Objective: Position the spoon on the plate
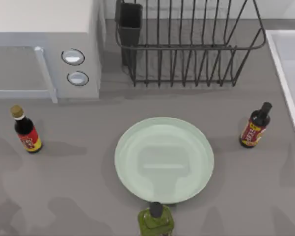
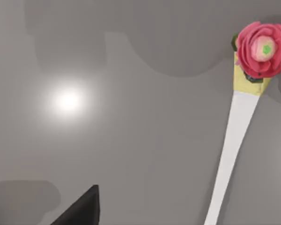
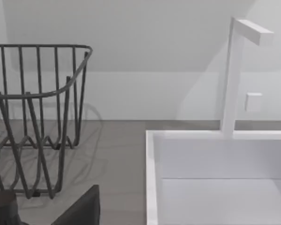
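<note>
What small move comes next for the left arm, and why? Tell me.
Probably lower the left end effector toward the spoon handle and line up on it. The left wrist view shows the spoon lying flat on the grey table, ungrasped, with its red knob end away from the end effector. The plate carries nothing yet.

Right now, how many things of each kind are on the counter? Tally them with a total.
Bottles: 3 (red-label bottle, dark bottle, green bottle)
Plate: 1
Spoon: 1, flower knob at its handle end
Dish rack: 1
Microwave: 1
Sink: 1
Total: 8
</note>
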Controlling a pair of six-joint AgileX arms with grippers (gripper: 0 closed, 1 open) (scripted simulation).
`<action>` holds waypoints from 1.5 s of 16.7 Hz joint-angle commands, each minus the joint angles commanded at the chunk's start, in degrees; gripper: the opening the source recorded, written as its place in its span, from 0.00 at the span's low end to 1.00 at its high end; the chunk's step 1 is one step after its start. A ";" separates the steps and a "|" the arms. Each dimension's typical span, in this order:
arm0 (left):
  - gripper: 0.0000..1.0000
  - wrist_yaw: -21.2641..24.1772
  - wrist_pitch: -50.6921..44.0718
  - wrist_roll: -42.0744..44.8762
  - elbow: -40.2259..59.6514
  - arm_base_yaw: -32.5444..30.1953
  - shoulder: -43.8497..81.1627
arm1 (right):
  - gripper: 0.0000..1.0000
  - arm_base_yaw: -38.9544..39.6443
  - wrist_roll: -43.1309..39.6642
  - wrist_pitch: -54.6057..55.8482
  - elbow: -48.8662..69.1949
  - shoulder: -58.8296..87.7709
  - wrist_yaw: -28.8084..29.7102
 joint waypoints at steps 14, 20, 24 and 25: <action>1.00 0.24 -9.74 14.93 9.71 4.52 16.29 | 1.00 0.00 0.00 0.00 0.00 0.00 0.00; 1.00 0.23 7.48 15.16 1.02 4.68 24.20 | 1.00 0.00 0.00 0.00 0.00 0.00 0.00; 1.00 0.23 14.91 15.35 -3.02 4.79 27.99 | 1.00 0.00 0.00 0.00 0.00 0.00 0.00; 1.00 0.23 15.24 15.35 -3.22 4.80 28.16 | 1.00 0.00 0.00 0.00 0.00 0.00 0.00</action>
